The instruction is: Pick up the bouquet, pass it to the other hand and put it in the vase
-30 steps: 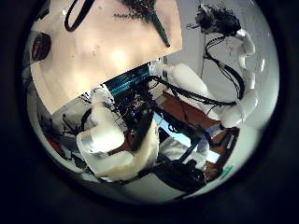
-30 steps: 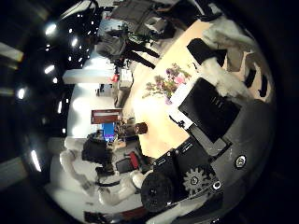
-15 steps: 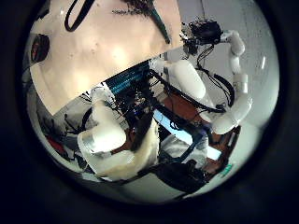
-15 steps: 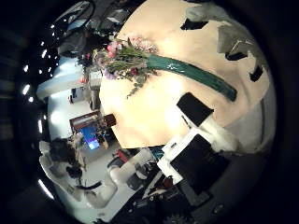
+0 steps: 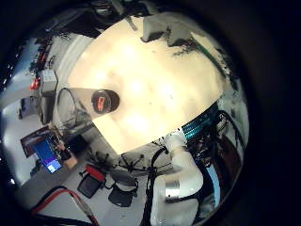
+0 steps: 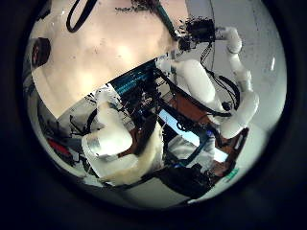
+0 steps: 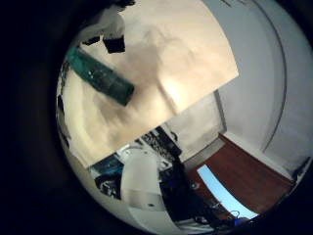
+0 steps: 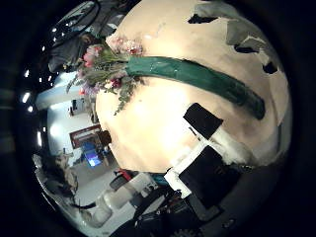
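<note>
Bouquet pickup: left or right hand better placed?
Right. The bouquet lies on the table and fills much of both right palm views, so that palm is close over it. The left palm views show mainly the table, the bouquet only at an edge.

bouquet (image 8: 158, 71): pink and white flowers with a long green wrapped stem, lying flat on the desk (image 8: 158, 118), close under the right palm
vase (image 5: 104, 99): clear glass with a dark base, standing on the desk

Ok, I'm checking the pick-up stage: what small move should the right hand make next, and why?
Probably lower the right hand onto the wrapped stem of the bouquet and curl its fingers round it: the bouquet lies flat on the table, close under the palm, fingers open, nothing gripped.
</note>
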Motion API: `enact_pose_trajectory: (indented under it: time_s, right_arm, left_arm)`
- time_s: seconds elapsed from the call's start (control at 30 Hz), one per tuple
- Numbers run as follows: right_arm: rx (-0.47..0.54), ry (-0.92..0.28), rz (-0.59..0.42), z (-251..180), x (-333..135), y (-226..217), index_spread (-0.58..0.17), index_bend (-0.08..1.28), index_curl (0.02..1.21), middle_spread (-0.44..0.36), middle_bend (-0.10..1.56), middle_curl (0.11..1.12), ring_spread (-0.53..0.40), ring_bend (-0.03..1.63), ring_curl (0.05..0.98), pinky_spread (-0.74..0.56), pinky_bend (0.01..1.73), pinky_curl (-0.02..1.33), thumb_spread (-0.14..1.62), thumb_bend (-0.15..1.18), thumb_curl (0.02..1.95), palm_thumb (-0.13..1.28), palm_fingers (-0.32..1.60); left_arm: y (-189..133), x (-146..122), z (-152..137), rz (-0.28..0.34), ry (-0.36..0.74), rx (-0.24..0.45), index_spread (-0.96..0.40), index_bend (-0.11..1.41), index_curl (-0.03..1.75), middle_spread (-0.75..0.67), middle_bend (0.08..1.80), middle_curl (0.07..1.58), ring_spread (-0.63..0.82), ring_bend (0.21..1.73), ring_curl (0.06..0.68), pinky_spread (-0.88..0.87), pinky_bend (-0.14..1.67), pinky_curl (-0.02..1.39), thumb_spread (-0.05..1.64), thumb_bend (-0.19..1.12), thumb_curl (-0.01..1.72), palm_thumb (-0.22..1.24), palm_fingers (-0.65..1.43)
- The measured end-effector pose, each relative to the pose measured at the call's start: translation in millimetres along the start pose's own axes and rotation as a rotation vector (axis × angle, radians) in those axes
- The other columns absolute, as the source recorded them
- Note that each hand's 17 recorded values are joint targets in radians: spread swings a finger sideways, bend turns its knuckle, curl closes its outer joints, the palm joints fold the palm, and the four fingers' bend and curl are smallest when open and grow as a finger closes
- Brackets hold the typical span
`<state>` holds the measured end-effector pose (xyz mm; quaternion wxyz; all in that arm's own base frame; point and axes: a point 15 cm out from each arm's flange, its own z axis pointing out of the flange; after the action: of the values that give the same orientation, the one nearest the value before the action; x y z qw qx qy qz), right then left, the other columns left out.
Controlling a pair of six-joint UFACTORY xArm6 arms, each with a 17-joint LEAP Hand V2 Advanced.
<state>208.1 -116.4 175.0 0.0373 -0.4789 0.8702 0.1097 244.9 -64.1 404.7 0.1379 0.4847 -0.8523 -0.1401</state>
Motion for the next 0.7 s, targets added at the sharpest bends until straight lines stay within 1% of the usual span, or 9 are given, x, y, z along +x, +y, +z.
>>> enact_pose_trajectory:
  time_s: [0.2,0.47,0.7]
  right_arm:
    - [-0.056,0.001,0.003,20,-2,8,-0.241,0.40,0.56,-0.024,0.75,0.49,-0.104,1.07,0.419,0.07,0.90,0.51,1.04,-0.03,0.49,0.68,0.25]
    - [-0.071,0.015,-0.005,42,-2,10,-0.210,0.34,0.52,0.023,0.67,0.46,-0.053,1.03,0.387,0.16,0.89,0.48,1.03,-0.03,0.47,0.67,0.25]
    - [-0.057,0.046,0.000,47,4,2,-0.199,0.31,0.50,0.038,0.63,0.45,-0.031,1.01,0.369,0.21,0.86,0.45,1.02,-0.03,0.46,0.67,0.26]
  left_arm:
    - [-3,-1,-1,-0.002,0.003,-0.003,-0.04,0.18,0.36,0.32,0.18,0.29,0.53,0.47,0.200,0.50,0.27,0.32,1.18,-0.02,0.28,0.20,0.13]
    - [-5,0,-1,-0.005,0.003,-0.006,-0.04,0.18,0.36,0.32,0.18,0.29,0.53,0.47,0.201,0.50,0.27,0.32,1.18,-0.02,0.28,0.20,0.13]
    - [-5,6,-3,-0.006,-0.004,-0.003,-0.04,0.18,0.36,0.32,0.18,0.29,0.53,0.47,0.202,0.50,0.27,0.32,1.18,-0.02,0.28,0.20,0.13]
